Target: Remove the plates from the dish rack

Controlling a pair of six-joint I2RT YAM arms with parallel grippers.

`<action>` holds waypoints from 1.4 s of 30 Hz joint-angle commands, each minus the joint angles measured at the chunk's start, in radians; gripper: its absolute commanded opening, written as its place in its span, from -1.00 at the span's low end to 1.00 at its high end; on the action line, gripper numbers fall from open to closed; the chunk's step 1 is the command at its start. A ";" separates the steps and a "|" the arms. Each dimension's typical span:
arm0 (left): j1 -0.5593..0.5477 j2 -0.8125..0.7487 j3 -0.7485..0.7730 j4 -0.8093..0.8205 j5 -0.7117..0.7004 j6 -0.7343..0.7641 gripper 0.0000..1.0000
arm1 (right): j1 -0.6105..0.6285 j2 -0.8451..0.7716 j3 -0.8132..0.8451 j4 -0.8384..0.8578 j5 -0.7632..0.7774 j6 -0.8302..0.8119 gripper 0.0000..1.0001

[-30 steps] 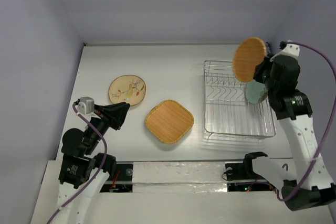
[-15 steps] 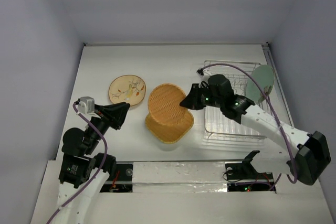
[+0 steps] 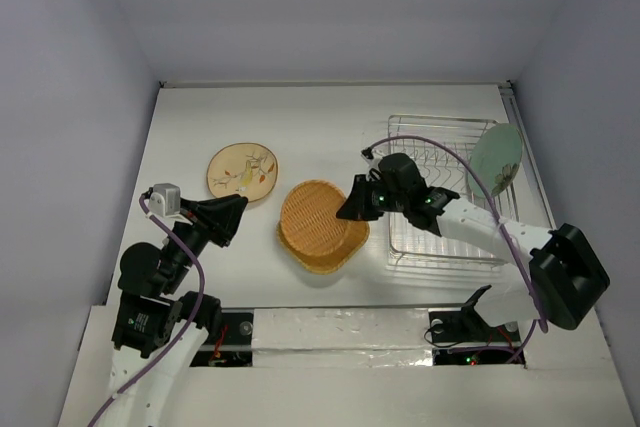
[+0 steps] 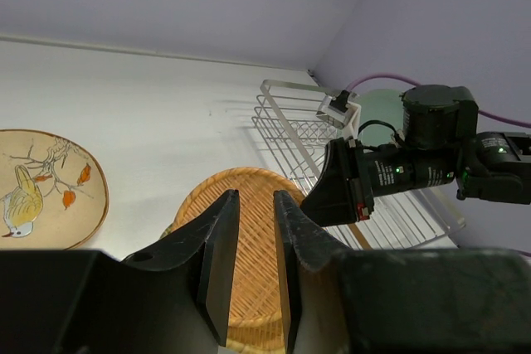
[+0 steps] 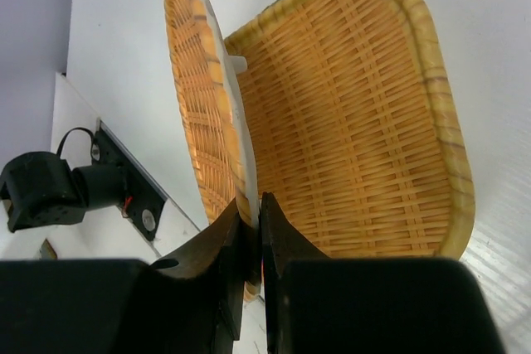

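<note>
My right gripper (image 3: 352, 202) is shut on the rim of a round orange woven plate (image 3: 312, 215) and holds it tilted, low over a squarish yellow-orange woven plate (image 3: 335, 250) that lies on the table. In the right wrist view, the gripper (image 5: 253, 213) pinches the round plate's (image 5: 195, 97) edge, with the squarish plate (image 5: 357, 122) underneath. A cream floral plate (image 3: 242, 171) lies flat at the left. A pale green plate (image 3: 495, 160) stands upright in the silver wire dish rack (image 3: 445, 232). My left gripper (image 3: 225, 219) is open and empty, hovering left of the woven plates (image 4: 257, 184).
The rack (image 4: 299, 126) stands at the table's right side, near the right wall. The right arm's purple cable (image 3: 450, 152) arcs over the rack. The table's near edge and the arm bases lie just below the woven plates.
My right arm has carried the round woven plate from above the rack's far right corner leftward and down over the squarish woven plate. The left arm has not moved.
</note>
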 commanded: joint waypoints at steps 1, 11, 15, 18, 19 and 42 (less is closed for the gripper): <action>-0.005 0.012 0.011 0.031 -0.003 -0.005 -0.59 | 0.004 0.004 -0.009 0.094 -0.032 0.005 -0.72; 0.004 0.012 0.013 0.031 -0.001 -0.006 -0.59 | 0.014 0.017 0.004 -0.010 0.035 -0.032 0.22; 0.004 0.009 0.011 0.033 -0.003 -0.006 -0.59 | 0.053 0.026 0.055 -0.110 0.129 -0.073 0.34; 0.004 0.009 0.013 0.031 -0.001 -0.005 -0.59 | 0.083 0.027 0.088 -0.203 0.219 -0.096 0.43; 0.004 0.009 0.011 0.033 0.000 -0.005 -0.59 | 0.092 0.026 0.108 -0.219 0.233 -0.099 0.44; 0.004 -0.002 0.011 0.037 0.011 -0.003 -0.59 | -0.064 -0.279 0.401 -0.771 1.243 -0.024 -1.00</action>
